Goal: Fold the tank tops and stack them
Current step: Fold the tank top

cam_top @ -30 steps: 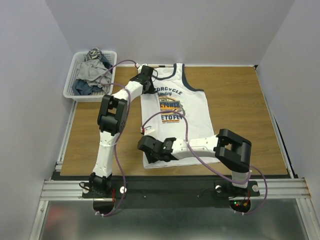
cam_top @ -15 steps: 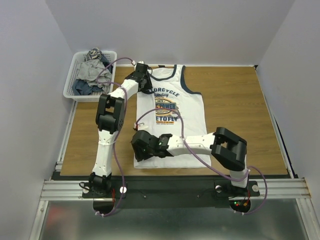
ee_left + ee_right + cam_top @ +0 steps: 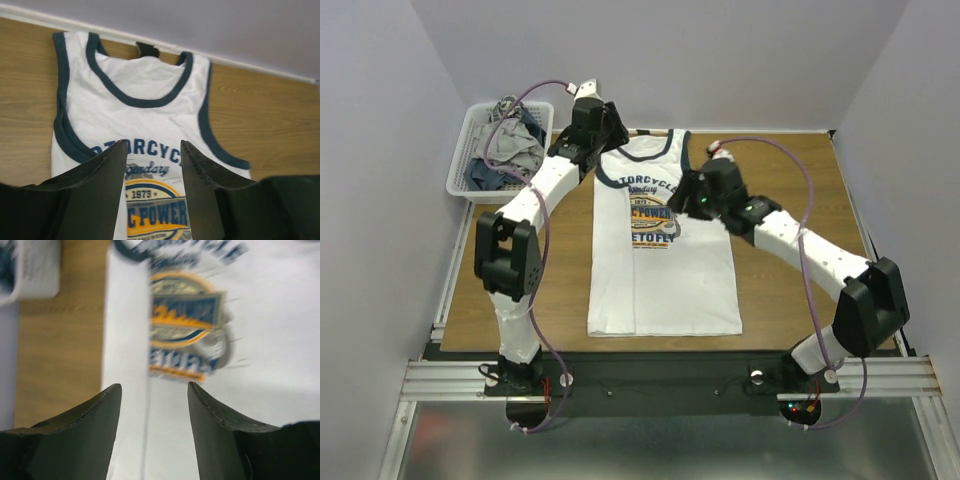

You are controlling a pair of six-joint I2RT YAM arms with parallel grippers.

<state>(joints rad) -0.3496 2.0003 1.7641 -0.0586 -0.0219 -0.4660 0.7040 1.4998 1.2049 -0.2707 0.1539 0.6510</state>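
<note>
A white tank top [image 3: 665,270] with navy trim and an orange and navy "Motorcycle" print lies flat and face up on the wooden table [image 3: 790,200], neck to the far side. My left gripper [image 3: 603,128] hangs open and empty high over the top's left shoulder. In the left wrist view, the neck and print of the tank top [image 3: 145,80] show between and beyond the spread fingers of that gripper [image 3: 152,150]. My right gripper [image 3: 693,198] hangs open and empty above the top's right armhole. In the right wrist view, the gripper [image 3: 155,390] is over the blurred print [image 3: 187,320].
A white mesh basket [image 3: 460,170] with several crumpled garments stands at the table's far left corner. Walls close the table on three sides. Bare wood shows to the left and right of the tank top.
Both grippers let go of the tank top and rose. The right arm swung from the hem's near left corner to the right armhole. The top now lies flat, shifted nearer and left.
</note>
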